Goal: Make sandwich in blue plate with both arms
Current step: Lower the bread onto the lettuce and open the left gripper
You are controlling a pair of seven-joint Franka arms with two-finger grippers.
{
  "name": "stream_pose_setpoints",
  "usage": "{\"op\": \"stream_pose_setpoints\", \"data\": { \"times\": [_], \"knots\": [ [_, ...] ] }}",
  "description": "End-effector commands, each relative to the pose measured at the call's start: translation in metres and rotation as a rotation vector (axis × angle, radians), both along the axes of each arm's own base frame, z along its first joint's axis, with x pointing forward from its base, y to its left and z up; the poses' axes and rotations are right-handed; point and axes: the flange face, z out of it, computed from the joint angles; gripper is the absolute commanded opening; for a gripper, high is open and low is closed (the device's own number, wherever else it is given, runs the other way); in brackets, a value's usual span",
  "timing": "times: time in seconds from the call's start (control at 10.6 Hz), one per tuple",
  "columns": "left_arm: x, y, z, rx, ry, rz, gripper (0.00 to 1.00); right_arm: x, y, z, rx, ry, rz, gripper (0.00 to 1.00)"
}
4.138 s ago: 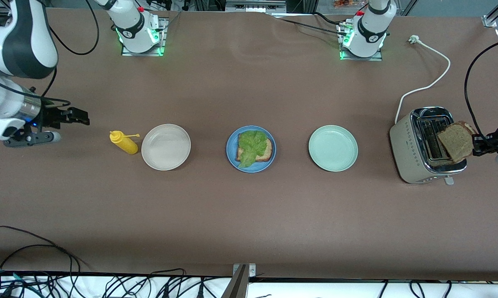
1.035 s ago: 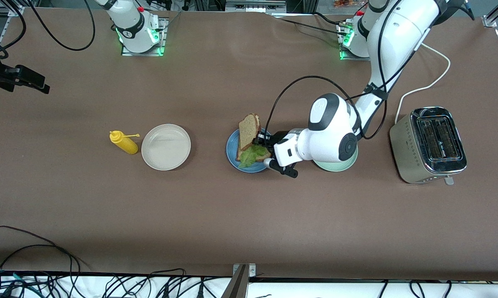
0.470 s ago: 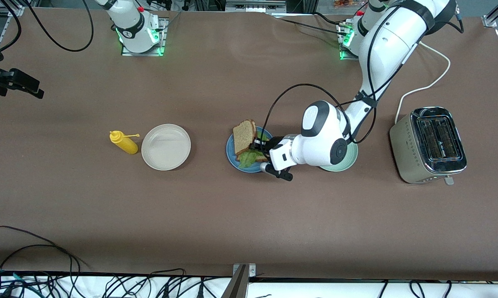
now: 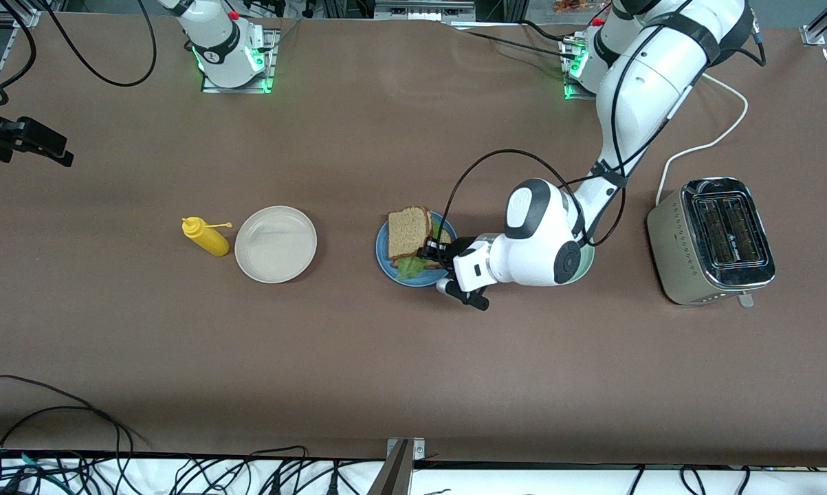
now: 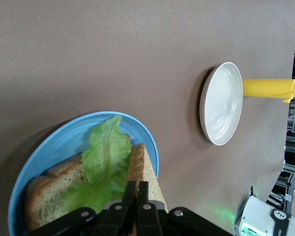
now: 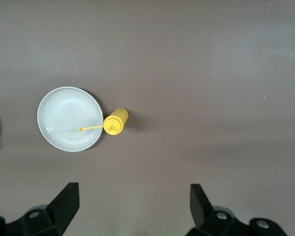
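Brown table [image 4: 413, 357] | left claw [image 4: 428, 251] grips top bread slice [image 4: 408, 232], hiding lettuce [image 4: 408, 267] | right claw [image 4: 25, 141] wide

Sandwich [image 4: 413, 240] in the plate [image 4: 386, 261], between two other plates [image 4: 276, 244].

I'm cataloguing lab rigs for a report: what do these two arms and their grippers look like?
Both arms are glossy white with black joint bands. The left arm carries a looping black cable to its rounded wrist, which bears a black disc. Its left gripper is black with slim fingers. The right gripper is also black, with wedge-shaped fingers. Both bases glow green, the right one with a red cap.
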Motion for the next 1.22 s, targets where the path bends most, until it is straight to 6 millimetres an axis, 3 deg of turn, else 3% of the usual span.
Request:
{"op": "stream_pose_setpoints", "data": {
  "times": [0.0,0.19,0.66,0.75,0.85,0.94,1.03,1.13],
  "knots": [
    [0.011,0.004,0.006,-0.030,-0.069,-0.042,0.00,0.003,0.000,0.006,-0.019,-0.009,-0.002,1.00],
    [0.021,0.023,0.008,-0.033,-0.142,-0.090,0.00,0.003,0.000,0.005,-0.019,-0.008,-0.002,1.00],
    [0.025,0.034,-0.001,-0.025,-0.180,-0.125,0.00,0.003,0.000,0.005,-0.019,-0.008,-0.002,1.00],
    [0.024,0.034,-0.003,-0.024,-0.177,-0.126,0.11,0.003,0.000,0.005,-0.019,-0.008,-0.002,1.00],
    [0.023,0.034,-0.005,-0.024,-0.173,-0.128,0.37,0.003,0.000,0.005,-0.019,-0.008,-0.002,1.00],
    [0.023,0.034,-0.005,-0.024,-0.172,-0.128,0.84,0.003,0.000,0.005,-0.019,-0.008,-0.002,1.00],
    [0.022,0.033,-0.005,-0.023,-0.171,-0.129,1.00,0.003,0.000,0.005,-0.019,-0.008,-0.002,1.00],
    [0.022,0.034,-0.003,-0.021,-0.171,-0.127,1.00,0.003,0.000,0.005,-0.019,-0.008,-0.002,1.00]
  ]
}}
